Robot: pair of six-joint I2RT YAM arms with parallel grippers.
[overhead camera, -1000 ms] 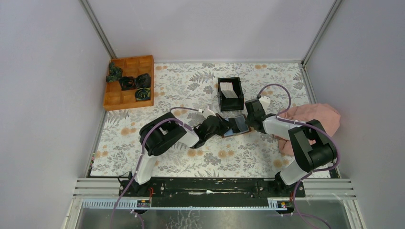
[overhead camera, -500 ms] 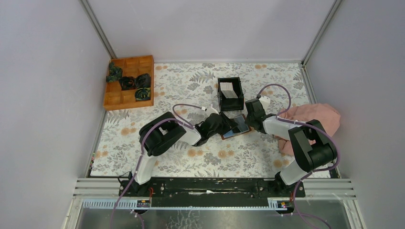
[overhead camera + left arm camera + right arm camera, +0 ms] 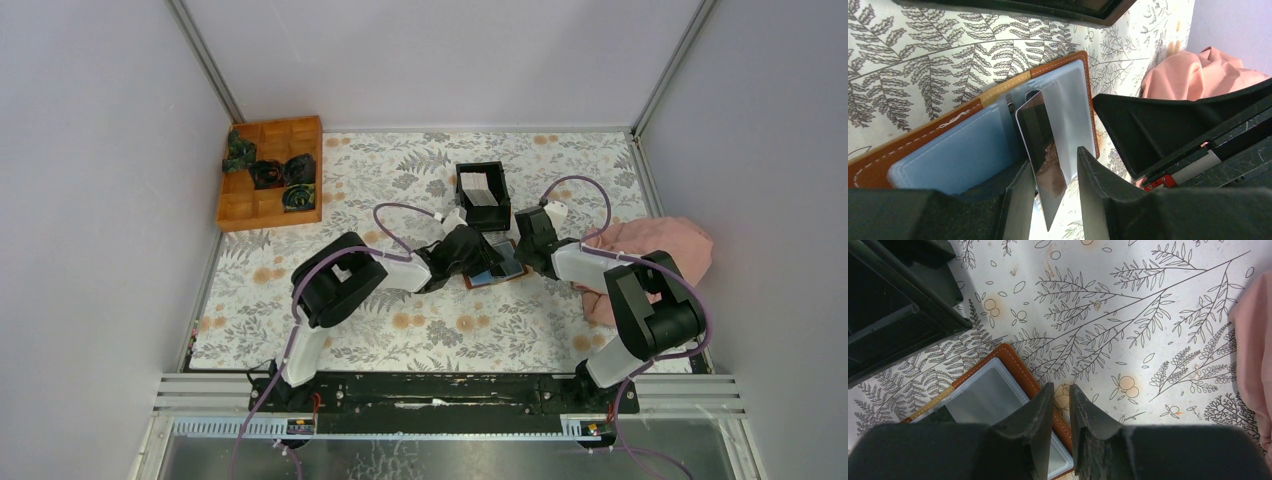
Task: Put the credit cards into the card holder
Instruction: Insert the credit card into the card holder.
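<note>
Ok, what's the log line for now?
left gripper: open | credit card: partly in card holder | right gripper: at edge of card holder

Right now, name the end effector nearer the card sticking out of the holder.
Left. The left end effector has the card between its fingers; the right end effector sits at the edge of the card holder, off the card.

Reddish-brown leather folding card holder [image 3: 497, 265] lies open mid-table, between left gripper [image 3: 476, 254] and right gripper [image 3: 524, 256]. 1 thin rectangular credit card [image 3: 1040, 150] sticks partway out of its pocket. Black square plastic box [image 3: 484, 221] sits just behind, holding more pale cards [image 3: 479, 190]. Orange wooden compartment tray [image 3: 250, 206] far left. Pink cloth [image 3: 682, 245] at right edge.
</note>
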